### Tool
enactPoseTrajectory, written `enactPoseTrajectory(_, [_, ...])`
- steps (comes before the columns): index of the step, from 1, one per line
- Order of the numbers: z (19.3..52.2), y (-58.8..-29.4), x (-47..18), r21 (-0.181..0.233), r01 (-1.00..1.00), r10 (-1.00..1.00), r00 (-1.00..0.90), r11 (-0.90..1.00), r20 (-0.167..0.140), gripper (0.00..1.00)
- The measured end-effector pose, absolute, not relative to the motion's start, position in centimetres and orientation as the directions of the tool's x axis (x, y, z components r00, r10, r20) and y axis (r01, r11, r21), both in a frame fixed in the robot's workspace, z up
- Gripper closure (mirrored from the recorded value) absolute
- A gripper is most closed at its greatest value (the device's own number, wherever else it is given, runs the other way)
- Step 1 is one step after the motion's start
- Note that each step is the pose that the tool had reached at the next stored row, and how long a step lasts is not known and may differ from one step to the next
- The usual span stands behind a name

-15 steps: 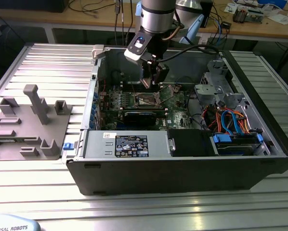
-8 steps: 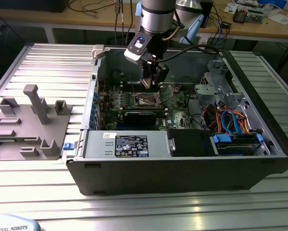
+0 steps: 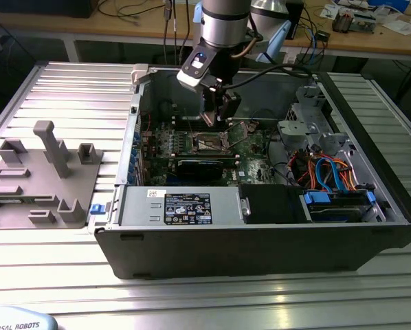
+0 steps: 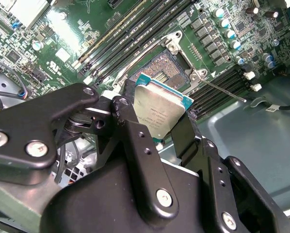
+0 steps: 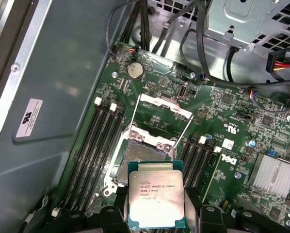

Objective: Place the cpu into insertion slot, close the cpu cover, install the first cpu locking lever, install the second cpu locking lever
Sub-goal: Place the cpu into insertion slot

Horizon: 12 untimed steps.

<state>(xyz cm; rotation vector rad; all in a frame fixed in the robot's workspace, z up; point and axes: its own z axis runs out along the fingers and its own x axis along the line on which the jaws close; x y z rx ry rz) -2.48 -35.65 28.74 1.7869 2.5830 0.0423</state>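
Overhead inside the open case (image 3: 260, 256), my gripper (image 3: 218, 118) has its fingers clamped on two opposite edges of the cpu (image 5: 157, 199), silver top facing up. Both wrist views show the chip hanging in the air above the green board (image 5: 232, 111), not yet in the slot (image 5: 144, 151). Seen through the first wrist view, it sits just short of the dark socket recess, its edges turned somewhat from the rim. The cover (image 5: 157, 101) stands flipped open on the far side of the recess, and a thin wire lever (image 5: 189, 130) is swung out beside it, so the socket lies bare.

From my seat, the job in hand is the placement itself. I judge that it goes well only if the chip is brought squarely over the recess first, kept flat, and then lowered straight down. Any sideways drag across the socket could harm the fine contacts, so the corners should match the rim before touch. I would also watch the finger nearest the raised cover, since the gap there looks tight. The grip should let go only once the chip rests level inside the rim.
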Motion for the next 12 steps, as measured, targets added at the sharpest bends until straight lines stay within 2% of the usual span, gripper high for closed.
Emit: enactPoseTrajectory(12, [28.70, -35.65, -2.48, 0.022, 0.948, 0.948, -0.318, 0.318, 0.015, 0.46])
